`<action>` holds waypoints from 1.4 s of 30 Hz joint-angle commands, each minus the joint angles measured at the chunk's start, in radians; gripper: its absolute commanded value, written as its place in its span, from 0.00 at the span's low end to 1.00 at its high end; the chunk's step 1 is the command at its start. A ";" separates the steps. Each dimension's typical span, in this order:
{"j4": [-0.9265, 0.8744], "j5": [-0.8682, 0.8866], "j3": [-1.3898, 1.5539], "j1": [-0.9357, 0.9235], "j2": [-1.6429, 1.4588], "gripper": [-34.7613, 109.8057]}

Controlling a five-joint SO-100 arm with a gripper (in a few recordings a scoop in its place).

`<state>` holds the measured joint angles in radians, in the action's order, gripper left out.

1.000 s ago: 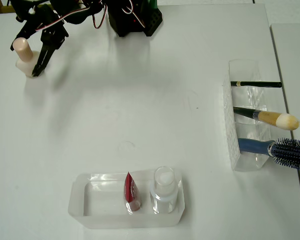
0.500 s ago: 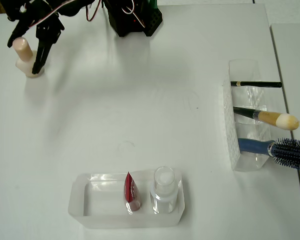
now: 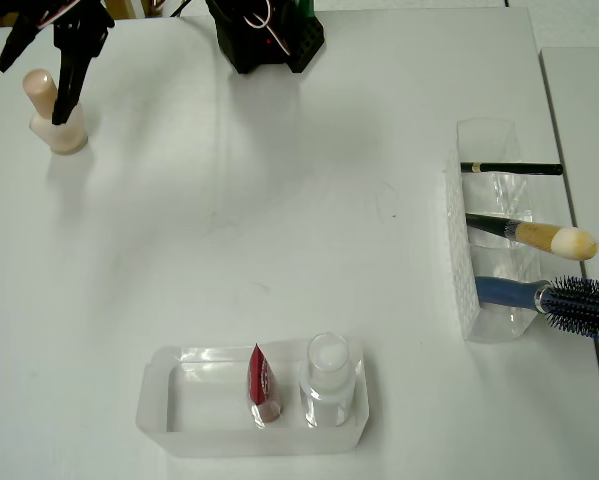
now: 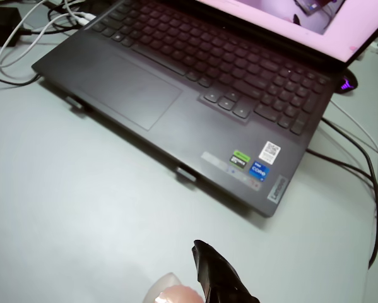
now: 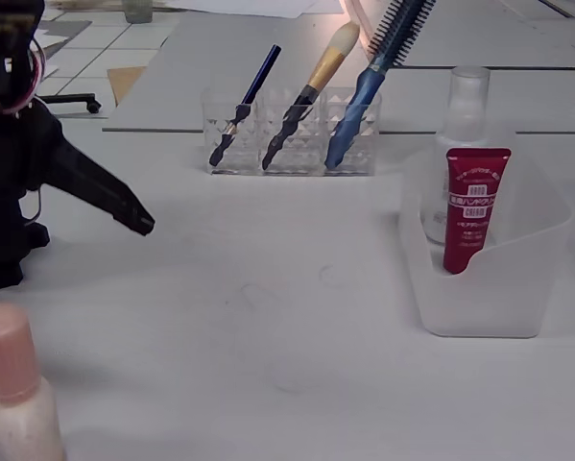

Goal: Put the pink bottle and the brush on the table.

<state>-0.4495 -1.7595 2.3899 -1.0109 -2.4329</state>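
Standing upright on the table [image 3: 279, 230], the bottle [image 3: 51, 115] was half cropped in the wrist view; overhead, the gripper [image 3: 41, 58] gaped released above it, the brush [image 3: 539, 236] racked.

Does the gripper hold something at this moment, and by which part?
Nothing is held. The open black gripper is above the small pale pink bottle, which stands alone on the white table.

White desk [image 3: 279, 220]. Pale pink bottle [image 3: 51, 118] with a peach cap, upper left. Brush [image 3: 531, 236]: dark green handle, tan ferrule, cream-yellow bristles. Hairbrush [image 3: 549, 298] is blue, tube [image 3: 261, 382] red, tool [image 3: 39, 55] black, laptop [image 4: 195, 88] dark grey.
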 commanded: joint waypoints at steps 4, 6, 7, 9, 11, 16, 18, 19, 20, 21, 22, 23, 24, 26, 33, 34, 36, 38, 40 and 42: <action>-0.170 -0.009 -0.149 0.052 -0.040 0.60; -0.196 -0.009 -0.172 0.095 -0.041 0.59; -0.198 -0.009 -0.175 0.118 -0.043 0.59; -0.195 -0.012 -0.176 0.163 -0.044 0.59; -0.190 -0.012 -0.176 0.216 -0.046 0.58; -0.195 -0.012 -0.178 0.331 -0.060 0.57; -0.204 -0.009 -0.178 0.407 -0.074 0.56; -0.206 -0.011 -0.178 0.434 -0.078 0.56; -0.209 -0.009 -0.178 0.463 -0.081 0.55; -0.212 -0.009 -0.178 0.491 -0.084 0.54; -0.212 -0.009 -0.178 0.520 -0.089 0.54; -0.215 -0.008 -0.178 0.548 -0.092 0.54; -0.216 -0.008 -0.178 0.584 -0.094 0.54; -0.216 -0.008 -0.178 0.652 -0.100 0.54; -0.216 -0.012 -0.175 0.867 -0.103 0.57; -0.210 -0.012 -0.172 0.891 -0.103 0.57; -0.196 -0.012 -0.170 0.963 -0.097 0.58; -0.176 -0.012 -0.161 1.014 -0.087 0.58; -0.152 -0.012 -0.153 1.065 -0.072 0.58; -0.126 -0.012 -0.152 1.114 -0.051 0.58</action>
<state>-0.6059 -1.7595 2.2457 0.0414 -2.4897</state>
